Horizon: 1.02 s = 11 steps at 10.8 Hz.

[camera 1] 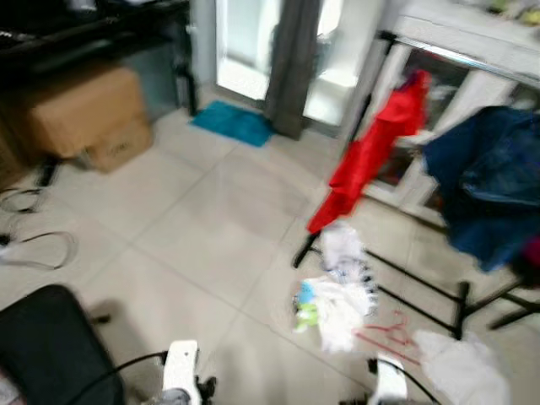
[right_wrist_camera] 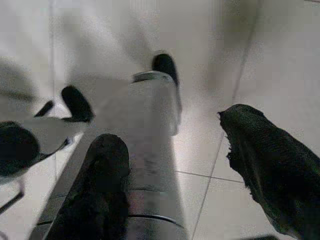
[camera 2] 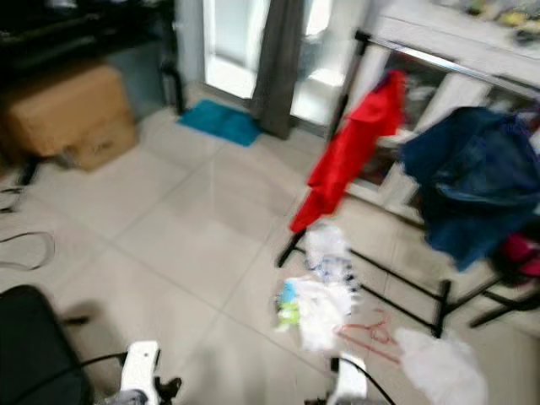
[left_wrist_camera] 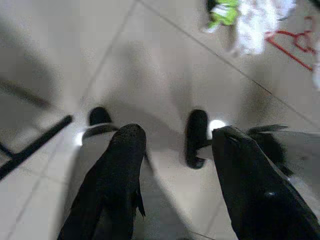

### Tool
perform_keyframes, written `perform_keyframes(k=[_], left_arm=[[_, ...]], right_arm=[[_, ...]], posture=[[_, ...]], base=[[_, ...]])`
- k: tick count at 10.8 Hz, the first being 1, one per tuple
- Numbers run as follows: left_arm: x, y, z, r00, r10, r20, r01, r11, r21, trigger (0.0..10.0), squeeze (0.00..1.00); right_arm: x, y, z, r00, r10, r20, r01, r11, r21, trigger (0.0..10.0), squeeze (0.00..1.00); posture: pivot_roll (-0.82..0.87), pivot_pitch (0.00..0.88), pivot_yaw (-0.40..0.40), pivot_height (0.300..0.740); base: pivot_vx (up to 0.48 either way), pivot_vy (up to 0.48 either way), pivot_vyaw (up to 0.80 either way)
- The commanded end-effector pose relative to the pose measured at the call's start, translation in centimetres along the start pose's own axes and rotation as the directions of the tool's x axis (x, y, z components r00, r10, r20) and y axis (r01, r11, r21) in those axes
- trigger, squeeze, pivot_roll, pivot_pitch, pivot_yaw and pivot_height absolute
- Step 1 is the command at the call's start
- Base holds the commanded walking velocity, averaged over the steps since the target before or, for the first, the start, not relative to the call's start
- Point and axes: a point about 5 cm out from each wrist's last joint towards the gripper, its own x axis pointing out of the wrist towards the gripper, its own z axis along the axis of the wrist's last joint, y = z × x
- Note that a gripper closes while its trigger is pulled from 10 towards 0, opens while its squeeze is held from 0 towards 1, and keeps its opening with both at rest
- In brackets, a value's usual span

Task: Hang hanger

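Red hanger (camera 1: 386, 336) lies on floor (camera 1: 194, 228) beside white clothes (camera 1: 346, 299), below rack (camera 1: 460, 59). Left gripper (left_wrist_camera: 175, 150) wide, empty; right gripper (right_wrist_camera: 175, 165) wide, empty.

Both arms (camera 1: 181, 364) are white-and-silver with thin black cables; each gripper (left_wrist_camera: 175, 150) has two long matte-black fingers (right_wrist_camera: 270, 155).

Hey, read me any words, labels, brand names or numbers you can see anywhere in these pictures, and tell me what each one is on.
No text can be read anywhere; the views are blurred.
Cardboard boxes: no print or label can be made out.
Clothes pile on the floor: coloured patches, too blurred to tell whether they are print.
Red garment and blue garment on the rack: no visible labels.
Red hanger: no markings.
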Motion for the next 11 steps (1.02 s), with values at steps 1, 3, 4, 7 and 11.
perform_keyframes(k=[1,3,4,7,11], left_arm=[[0.0,-0.4,-2.2,0.997,-0.012,-0.075,0.011,1.000,-0.019,10.0,0.00],[0.2,-0.4,-3.1,0.994,-0.017,-0.111,0.009,0.997,-0.075,10.0,0.00],[0.5,-1.4,-2.7,0.993,-0.054,-0.104,0.049,0.998,-0.048,10.0,0.00],[0.7,-1.9,-2.0,0.992,-0.074,-0.101,0.072,0.997,-0.023,10.0,0.00],[0.8,-1.2,-0.6,0.996,-0.054,-0.071,0.053,0.999,-0.007,10.0,0.00]], right_arm=[[0.0,-0.4,-0.2,1.000,-0.016,-0.013,0.016,1.000,0.006,10.0,0.00],[0.4,0.1,-1.6,0.999,0.009,-0.041,-0.007,0.999,0.041,10.0,0.00],[0.5,0.4,-2.2,0.999,0.016,-0.046,-0.013,0.997,0.070,10.0,0.00],[0.6,1.0,-2.2,0.999,0.033,-0.019,-0.031,0.997,0.068,10.0,0.00],[0.7,1.7,-2.0,0.998,0.063,-0.001,-0.063,0.998,0.028,10.0,0.00]], posture=[[0.04,0.043,-0.132,0.740],[-0.01,0.040,-0.088,0.740],[-0.01,0.040,-0.088,0.740],[0.00,0.038,-0.072,0.740],[0.02,0.022,-0.066,0.740]], base=[[0.000,0.000,0.00],[0.000,0.000,0.00],[0.000,0.000,0.00],[0.000,0.000,0.00],[0.000,0.000,0.00]])
